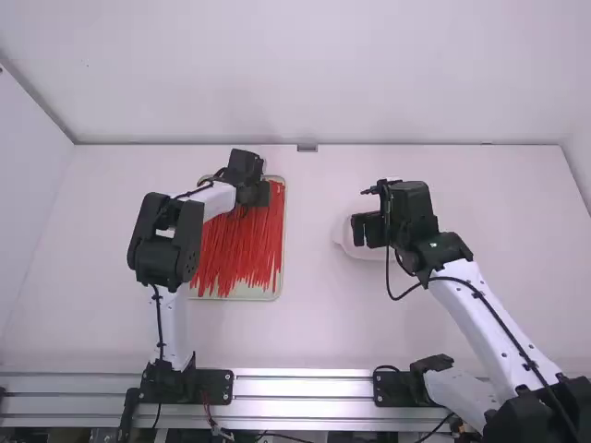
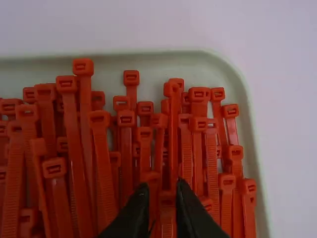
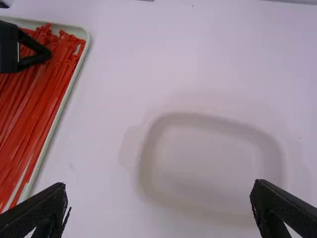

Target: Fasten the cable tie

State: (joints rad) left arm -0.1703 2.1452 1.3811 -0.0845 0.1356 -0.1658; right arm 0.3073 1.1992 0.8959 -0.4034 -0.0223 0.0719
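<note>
Several red cable ties lie heaped in a pale green tray at the table's left middle. My left gripper is down in the far end of the pile, its fingers part open around one red cable tie that runs up between them. My right gripper hangs open over an empty white dish right of the tray, with nothing between its fingers. The right wrist view also takes in the tray's corner and the left gripper.
Bare white table surrounds the tray and the dish, bounded by white walls at the back and the sides. A metal rail carries both arm bases along the near edge.
</note>
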